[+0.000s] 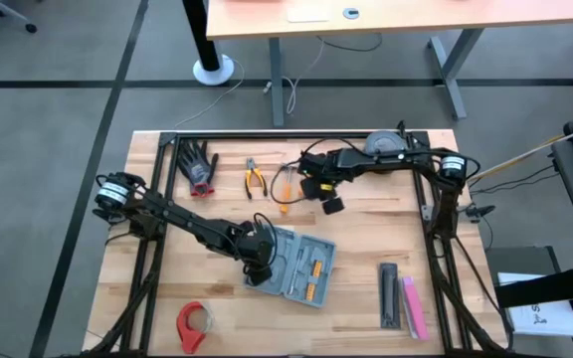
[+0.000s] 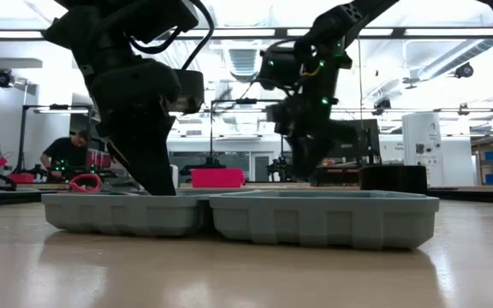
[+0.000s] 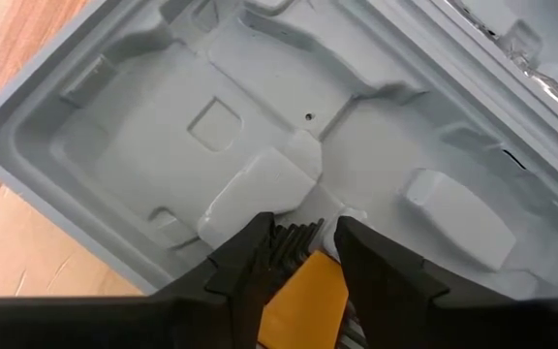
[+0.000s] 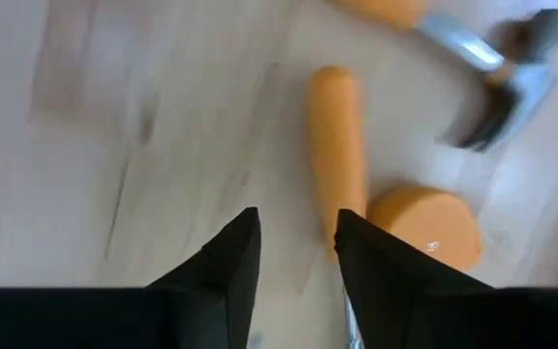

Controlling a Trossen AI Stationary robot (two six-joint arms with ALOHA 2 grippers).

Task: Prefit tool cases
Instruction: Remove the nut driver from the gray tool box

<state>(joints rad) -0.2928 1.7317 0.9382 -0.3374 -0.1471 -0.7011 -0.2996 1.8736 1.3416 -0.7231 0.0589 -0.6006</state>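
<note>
The tool case lies open near the table's middle, both blue-grey halves flat on the wood. My left gripper reaches down into its left half, over the moulded grey tray, shut on a yellow tool with a black ribbed end. The right half holds yellow-handled tools. My right gripper hangs open above the far side of the table, fingers pointing down over an orange handle lying on the wood. My left gripper pinches the yellow tool between its two fingers, just behind the black ribbed end, which sticks out past the fingertips toward the tray. The fingers slant steeply down from above. Whether the tool's end touches the tray, I cannot tell.
Near the orange handle lie a hammer head and a round orange piece. Pliers and black gloves sit at the far left. A red tape roll lies near left; black and pink bars lie near right.
</note>
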